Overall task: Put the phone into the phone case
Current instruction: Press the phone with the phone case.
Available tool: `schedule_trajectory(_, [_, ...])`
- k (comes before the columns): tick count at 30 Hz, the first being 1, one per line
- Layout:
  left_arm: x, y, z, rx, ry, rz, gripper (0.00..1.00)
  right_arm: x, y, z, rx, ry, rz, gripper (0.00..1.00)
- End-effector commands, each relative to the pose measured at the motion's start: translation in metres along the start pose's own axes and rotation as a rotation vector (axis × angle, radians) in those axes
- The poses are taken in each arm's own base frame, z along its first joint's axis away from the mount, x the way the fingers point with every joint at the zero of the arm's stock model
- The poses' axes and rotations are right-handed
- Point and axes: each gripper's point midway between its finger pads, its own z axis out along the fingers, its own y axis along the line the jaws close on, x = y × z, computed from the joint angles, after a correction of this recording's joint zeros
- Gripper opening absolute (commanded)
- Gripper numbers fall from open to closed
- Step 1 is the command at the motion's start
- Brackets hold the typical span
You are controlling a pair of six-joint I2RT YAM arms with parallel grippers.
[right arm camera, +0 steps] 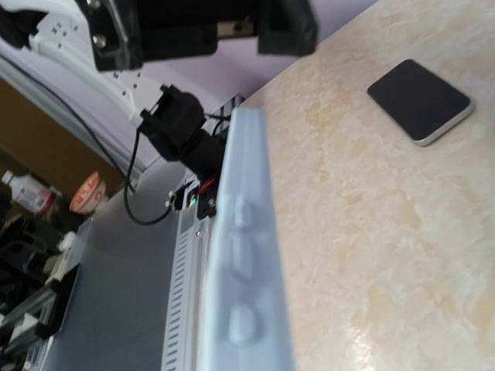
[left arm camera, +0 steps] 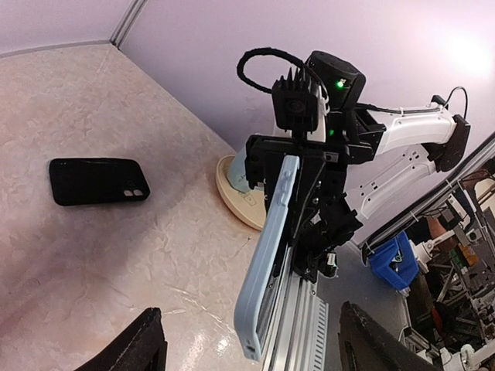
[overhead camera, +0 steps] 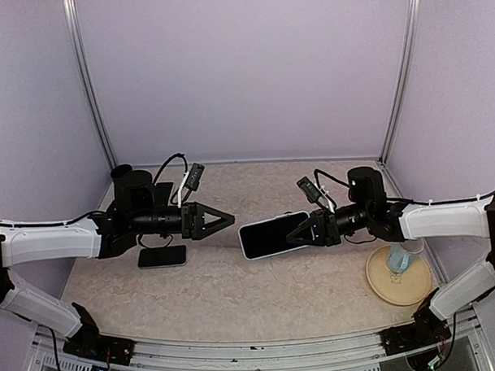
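Overhead camera; both wrist views share phone [left arm camera: 97,182]

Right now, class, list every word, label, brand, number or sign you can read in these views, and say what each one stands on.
No text can be read in any view.
The case, held in the right gripper: no print shows.
The phone on the table: dark face, no logo shows.
The bottle beyond the table: label too blurred to read.

No text, label, brand, number or sign could be read in any view; the phone [overhead camera: 162,256] at lower left and the phone case [overhead camera: 270,236] at centre showed none.
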Motion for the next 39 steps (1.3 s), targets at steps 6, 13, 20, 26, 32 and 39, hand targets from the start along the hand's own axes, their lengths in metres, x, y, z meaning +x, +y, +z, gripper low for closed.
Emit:
schedule_trajectory(6, [0.002,-0.013,0.035,-0.025,0.123,0.115,0.76,0.003,0.016,0.028,-0.059,0.065,-0.082,0.00])
schedule_trajectory(13, [0.002,-0.017,0.049,-0.142,0.150,0.257,0.86,0.003,0.008,0.039,-0.052,0.075,0.001,0.00])
schedule_trajectory(20, [-0.001,-0.015,0.048,-0.318,0.146,0.418,0.99,-0.003,0.002,0.044,-0.024,0.077,0.056,0.00])
schedule_trajectory(26, [0.005,-0.006,0.047,-0.449,0.165,0.514,0.99,-0.007,0.000,0.046,-0.012,0.075,0.092,0.00])
schedule_trajectory(32, [0.005,0.008,0.035,-0.492,0.178,0.460,0.99,-0.004,0.003,0.042,0.000,0.081,0.062,0.00])
schedule_trajectory(39, [0.011,0.041,0.014,-0.509,0.212,0.290,0.99,-0.009,0.018,0.034,-0.014,0.071,0.002,0.00])
